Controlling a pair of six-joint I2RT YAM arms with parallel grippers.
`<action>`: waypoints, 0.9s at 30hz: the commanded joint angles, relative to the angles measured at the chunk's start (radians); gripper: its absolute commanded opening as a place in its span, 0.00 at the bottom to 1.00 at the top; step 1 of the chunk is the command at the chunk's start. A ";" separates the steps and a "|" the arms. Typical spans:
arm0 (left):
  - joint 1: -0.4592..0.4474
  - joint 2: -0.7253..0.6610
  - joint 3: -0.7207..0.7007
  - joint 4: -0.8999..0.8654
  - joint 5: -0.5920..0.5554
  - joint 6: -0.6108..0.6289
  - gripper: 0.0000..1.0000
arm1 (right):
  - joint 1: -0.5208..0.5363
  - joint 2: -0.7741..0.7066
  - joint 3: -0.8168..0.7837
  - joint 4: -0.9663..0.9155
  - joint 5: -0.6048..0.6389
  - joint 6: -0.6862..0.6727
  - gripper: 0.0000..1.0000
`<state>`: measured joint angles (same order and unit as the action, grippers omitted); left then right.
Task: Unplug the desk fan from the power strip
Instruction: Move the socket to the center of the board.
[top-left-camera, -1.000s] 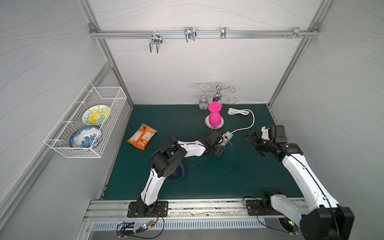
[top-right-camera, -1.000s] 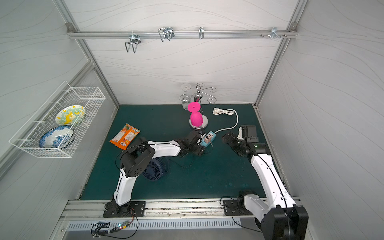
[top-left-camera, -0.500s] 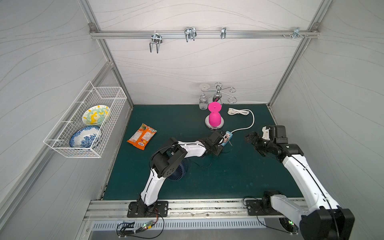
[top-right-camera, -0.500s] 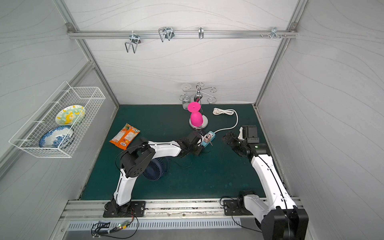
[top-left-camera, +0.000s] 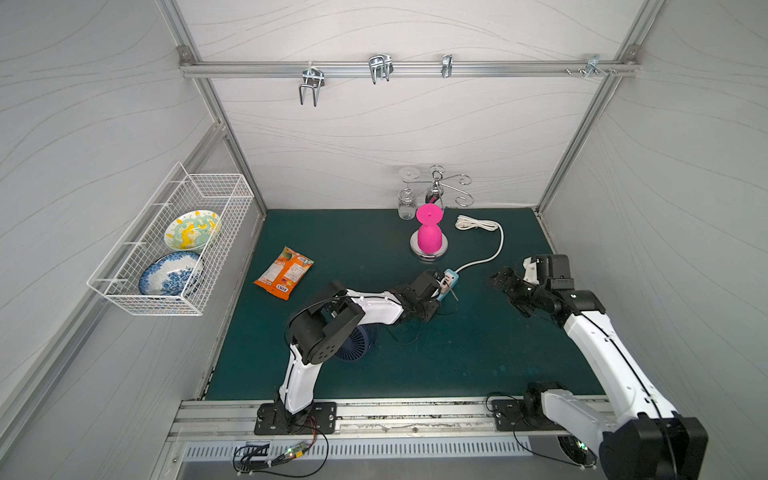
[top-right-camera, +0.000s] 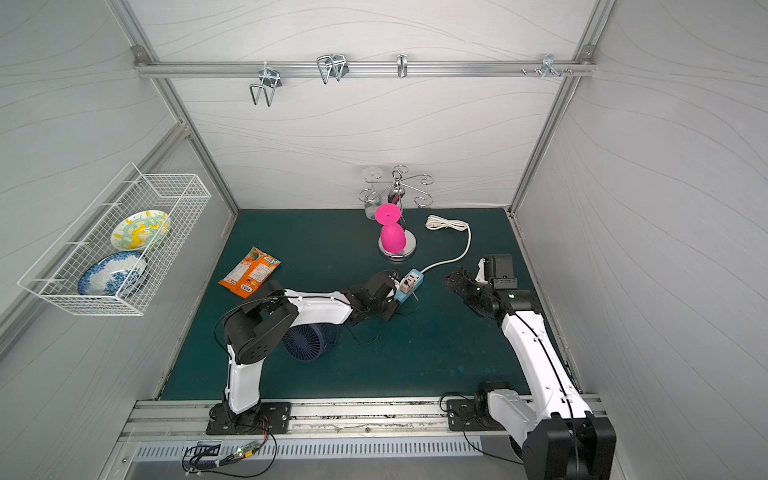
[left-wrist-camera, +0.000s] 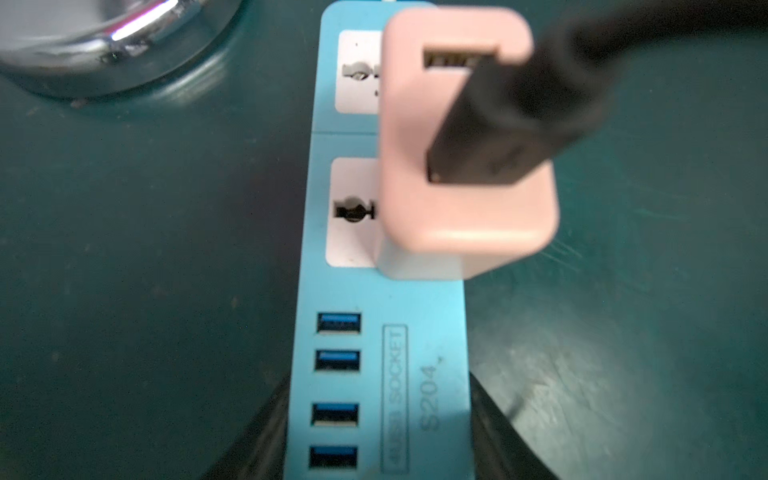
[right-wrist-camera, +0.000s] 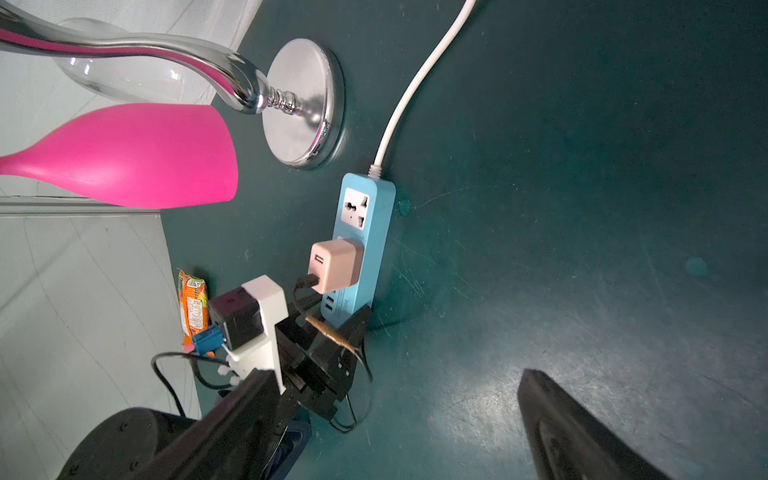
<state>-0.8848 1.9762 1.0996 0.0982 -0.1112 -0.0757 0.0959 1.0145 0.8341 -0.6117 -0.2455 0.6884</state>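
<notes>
Over near the middle of the dark green worktop (top-left-camera: 457, 353), the left gripper (right-wrist-camera: 345, 328) has just gone from partly open a second ago to clamped on the USB end of the short light-blue power strip (left-wrist-camera: 382, 374), so it looks like it's pinning the bar down for the pull. The small pink cube plug (left-wrist-camera: 465, 166) is still seated in the socket nearest those ports, black cable (left-wrist-camera: 540, 95) running out of it, so nothing's unplugged yet. The right gripper (top-left-camera: 505, 286) hangs well apart from the strip with its jaws wide and empty, and I'd guess it goes for the plug next. The round navy-blue desk fan (top-right-camera: 307, 343) sits on the worktop half hidden under the left arm, its thin cable looping loose nearby. Stuff around: a chrome glass-holder stand (right-wrist-camera: 307, 104) with a hot-pink plastic goblet (right-wrist-camera: 137, 158) close beside the strip's far end, the strip's thick white cord (top-left-camera: 494, 249), and an orange snack packet (top-left-camera: 286, 274) off to the side. That stand could crowd a pull from that side.
</notes>
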 joint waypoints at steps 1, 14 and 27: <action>-0.021 -0.042 -0.047 0.044 -0.025 -0.015 0.48 | -0.004 0.002 -0.006 -0.013 -0.005 -0.002 0.94; -0.028 -0.093 -0.092 0.075 -0.065 -0.044 0.90 | -0.003 0.001 -0.007 -0.017 -0.005 -0.001 0.94; -0.029 -0.218 -0.156 0.041 -0.111 -0.093 0.85 | -0.003 0.002 -0.018 -0.005 -0.013 0.008 0.94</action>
<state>-0.9081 1.8000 0.9478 0.1371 -0.1879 -0.1516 0.0959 1.0164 0.8268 -0.6128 -0.2481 0.6895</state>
